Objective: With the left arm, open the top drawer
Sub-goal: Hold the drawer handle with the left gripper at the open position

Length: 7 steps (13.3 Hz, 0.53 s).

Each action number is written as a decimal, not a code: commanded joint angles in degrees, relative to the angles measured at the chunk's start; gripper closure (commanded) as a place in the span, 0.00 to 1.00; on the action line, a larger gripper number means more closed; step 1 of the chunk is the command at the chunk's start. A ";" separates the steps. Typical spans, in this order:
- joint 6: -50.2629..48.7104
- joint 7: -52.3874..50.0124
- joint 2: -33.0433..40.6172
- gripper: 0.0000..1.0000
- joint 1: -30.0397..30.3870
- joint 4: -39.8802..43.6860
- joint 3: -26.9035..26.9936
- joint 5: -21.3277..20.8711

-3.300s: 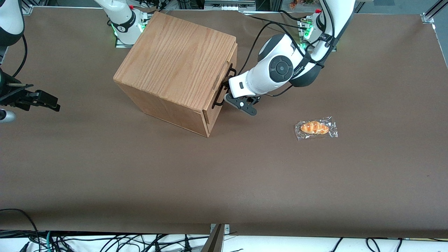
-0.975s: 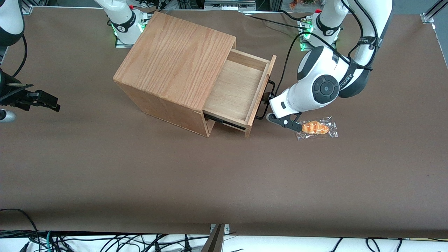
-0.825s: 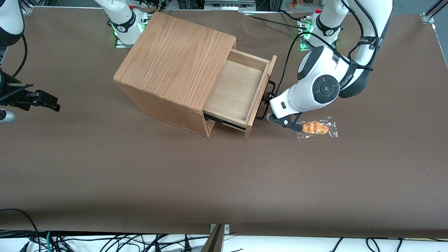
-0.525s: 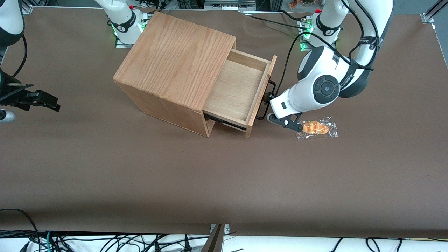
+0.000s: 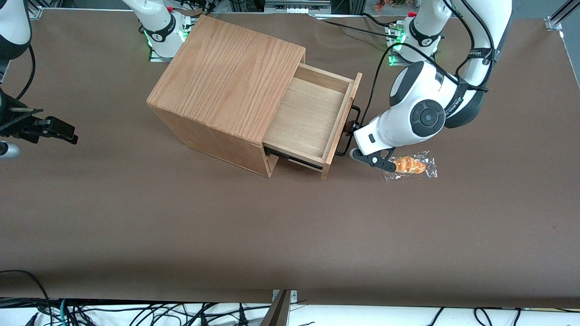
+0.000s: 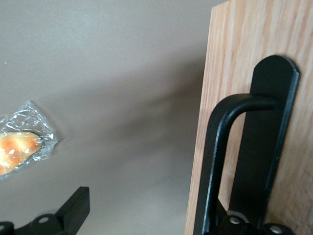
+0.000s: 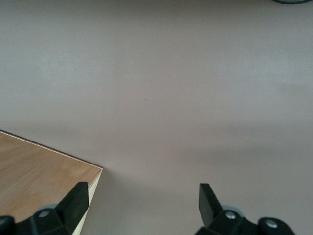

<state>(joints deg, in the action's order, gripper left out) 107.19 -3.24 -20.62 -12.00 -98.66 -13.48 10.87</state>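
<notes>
Big brown table [image 5: 181,226] takes up pretty much everything here, matte covering that's a bit wrinkled at the edge farthest from the front camera. A mess of black cables [image 5: 136,312] hangs along the edge nearest that camera, and some metal framing [image 5: 559,16] shows at a corner.

The oak-grain cabinet [image 5: 226,77] sits turned at an angle on the table, toward the parked arm's end. Its top drawer [image 5: 308,117] is slid well out, so you can see the pale wood floor inside.

The left arm [image 5: 421,108] reaches down in front of the drawer. Its gripper [image 5: 355,140] is spread wide, with one finger [image 6: 244,223] hooked inside the black handle [image 6: 220,147] right against the drawer front and the other finger [image 6: 73,210] well apart from it over bare table.

A wrapped pastry [image 5: 409,165] lies on the table just beside the gripper, toward the working arm's end.
</notes>
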 commanded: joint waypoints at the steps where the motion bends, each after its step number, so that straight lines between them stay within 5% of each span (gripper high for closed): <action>1: -2.34 0.34 1.29 0.00 -0.48 -1.01 1.00 -6.92; 7: -2.34 0.43 2.07 0.00 -0.30 -0.57 0.82 -5.95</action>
<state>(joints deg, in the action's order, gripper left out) 106.97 -2.72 -20.51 -11.87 -98.58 -13.03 10.81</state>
